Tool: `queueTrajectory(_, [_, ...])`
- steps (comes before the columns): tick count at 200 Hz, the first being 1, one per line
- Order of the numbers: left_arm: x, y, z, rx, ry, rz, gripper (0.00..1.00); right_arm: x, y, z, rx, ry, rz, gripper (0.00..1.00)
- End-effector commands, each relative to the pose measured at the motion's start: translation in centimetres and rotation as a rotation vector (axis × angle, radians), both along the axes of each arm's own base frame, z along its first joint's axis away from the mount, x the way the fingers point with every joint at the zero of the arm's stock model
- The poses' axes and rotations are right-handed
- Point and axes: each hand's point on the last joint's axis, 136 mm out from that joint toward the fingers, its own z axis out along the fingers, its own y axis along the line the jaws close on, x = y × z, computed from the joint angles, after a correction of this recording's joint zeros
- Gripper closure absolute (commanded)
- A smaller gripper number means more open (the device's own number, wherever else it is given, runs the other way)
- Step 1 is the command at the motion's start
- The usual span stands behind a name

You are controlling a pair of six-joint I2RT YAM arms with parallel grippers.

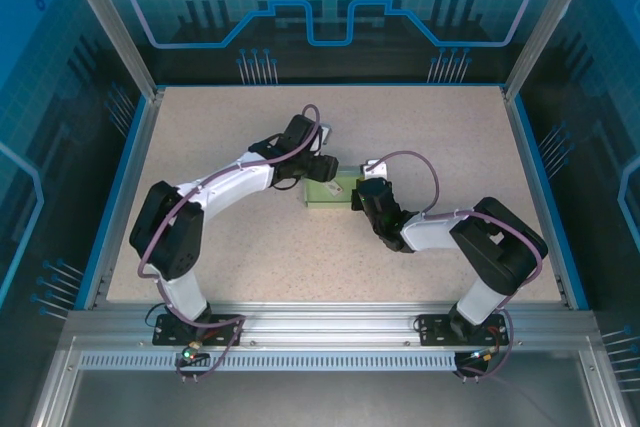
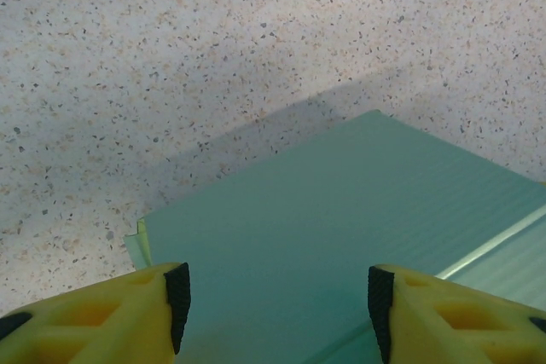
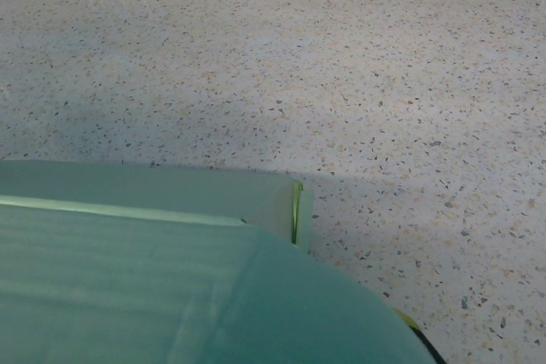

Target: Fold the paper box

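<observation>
The paper box (image 1: pixel 328 191) is a pale mint-green card shape lying mid-table between both arms. My left gripper (image 1: pixel 318 171) hovers at its far left edge. In the left wrist view the left gripper (image 2: pixel 277 309) is open, its yellow fingers (image 2: pixel 128 313) with black pads spread over the box's flat top panel (image 2: pixel 341 210), nothing between them. My right gripper (image 1: pixel 362 197) is at the box's right end. In the right wrist view a rounded flap of the paper box (image 3: pixel 213 296) lies over the fingers, leaving a yellow sliver of one fingertip (image 3: pixel 411 323) showing. A side wall (image 3: pixel 171 189) stands upright behind the flap.
The speckled beige tabletop (image 1: pixel 200 137) stretches all around the box. Blue rails and aluminium posts (image 1: pixel 110 27) border the table on the left, right and back. A small white tag (image 1: pixel 374 163) lies on the box near the left gripper.
</observation>
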Motion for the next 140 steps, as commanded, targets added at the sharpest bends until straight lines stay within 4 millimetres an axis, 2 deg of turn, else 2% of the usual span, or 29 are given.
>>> queueTrajectory(1, [-0.4,0.0,-0.9,0.016,0.026,-0.033,0.40,-0.1,0.8,0.7,-0.008,-0.005,0.025,0.92])
queueTrajectory(37, [-0.8,0.1,-1.9,0.013,0.044,-0.031,0.41,-0.6,1.1,1.1,-0.018,-0.010,0.050,0.83])
queueTrajectory(85, [-1.2,-0.4,-3.2,0.013,0.064,-0.037,0.41,-2.7,1.6,1.7,-0.067,-0.013,0.109,0.71])
queueTrajectory(140, [-1.6,-0.9,-4.5,0.015,0.080,-0.038,0.41,-5.5,0.7,4.3,-0.080,0.022,0.184,0.62])
